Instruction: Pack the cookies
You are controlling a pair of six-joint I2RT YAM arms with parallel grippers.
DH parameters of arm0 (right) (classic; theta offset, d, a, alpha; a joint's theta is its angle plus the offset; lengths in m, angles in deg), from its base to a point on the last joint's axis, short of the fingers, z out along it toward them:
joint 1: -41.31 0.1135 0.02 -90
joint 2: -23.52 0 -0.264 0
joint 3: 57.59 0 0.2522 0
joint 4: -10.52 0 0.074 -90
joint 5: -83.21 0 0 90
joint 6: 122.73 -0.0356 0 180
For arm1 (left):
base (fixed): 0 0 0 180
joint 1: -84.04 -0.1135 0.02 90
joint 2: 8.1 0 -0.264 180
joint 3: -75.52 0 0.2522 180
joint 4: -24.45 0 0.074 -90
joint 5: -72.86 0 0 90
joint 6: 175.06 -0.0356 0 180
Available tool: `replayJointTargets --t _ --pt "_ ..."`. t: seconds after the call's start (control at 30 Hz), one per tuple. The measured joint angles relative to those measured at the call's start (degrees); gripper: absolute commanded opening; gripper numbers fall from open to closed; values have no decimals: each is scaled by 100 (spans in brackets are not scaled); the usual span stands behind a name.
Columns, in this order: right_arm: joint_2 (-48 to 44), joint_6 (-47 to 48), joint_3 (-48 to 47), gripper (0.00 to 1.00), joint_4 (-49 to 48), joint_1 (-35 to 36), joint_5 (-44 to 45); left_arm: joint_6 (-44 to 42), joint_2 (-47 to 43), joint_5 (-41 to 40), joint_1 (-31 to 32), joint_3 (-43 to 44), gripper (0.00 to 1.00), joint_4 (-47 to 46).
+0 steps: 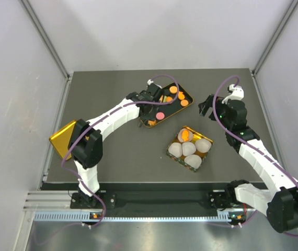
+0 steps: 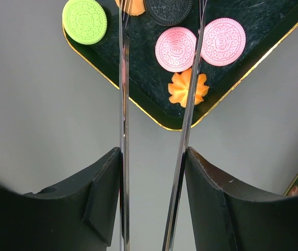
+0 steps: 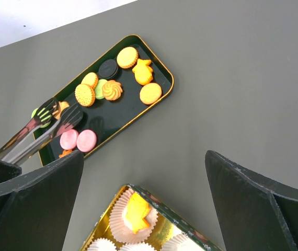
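Cookies (image 3: 127,56) face-up along the long tray (image 3: 118,116); left claw (image 2: 153,172) clamped on tongs (image 2: 124,104); right claw (image 3: 144,157) wide apart

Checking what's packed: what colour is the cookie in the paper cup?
Orange; the cookie shows best from the right wrist.

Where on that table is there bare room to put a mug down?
Bare table lies in front, between the left arm, the cup box and the near edge, and in the far left corner beyond the gold lid. It is crowded around the cookie tray, where the left gripper holds tongs and the right gripper hovers.
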Motion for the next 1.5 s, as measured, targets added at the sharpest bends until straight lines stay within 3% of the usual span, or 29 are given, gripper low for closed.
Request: replayJointTargets --t 1.5 --pt "2 -2 0 100 -2 0 2 -186 280 -844 444 138 51 120"
